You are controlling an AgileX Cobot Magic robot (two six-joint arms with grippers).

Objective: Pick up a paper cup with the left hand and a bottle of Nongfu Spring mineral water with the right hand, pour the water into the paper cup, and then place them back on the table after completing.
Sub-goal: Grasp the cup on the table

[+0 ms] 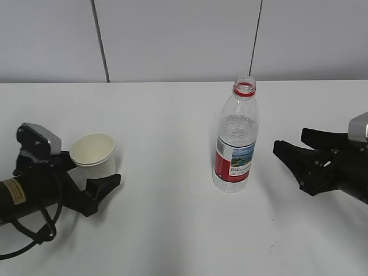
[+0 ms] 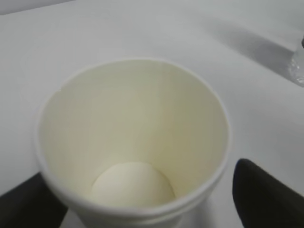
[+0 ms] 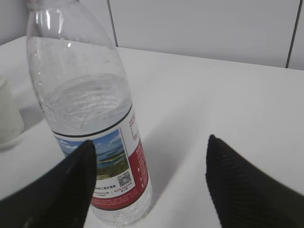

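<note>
One paper cup (image 1: 94, 154), one bottle (image 1: 236, 138) (uncapped), both upright on surface (image 1: 172, 230). Left pincer (image 1: 86, 181) released, straddling the cup; right pincer (image 1: 294, 154) released, beside the bottle.

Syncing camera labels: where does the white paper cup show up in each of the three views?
Exterior view: the white paper cup stands left of centre on the table, between the left pincer's fingers.
Left wrist view: it fills the middle of the picture, seen from above, empty.
Right wrist view: only a sliver at the left edge.
Shared landmark: the clear plastic water bottle with a red label, standing uncapped; a blurred bit at the left wrist view's right edge.
</note>
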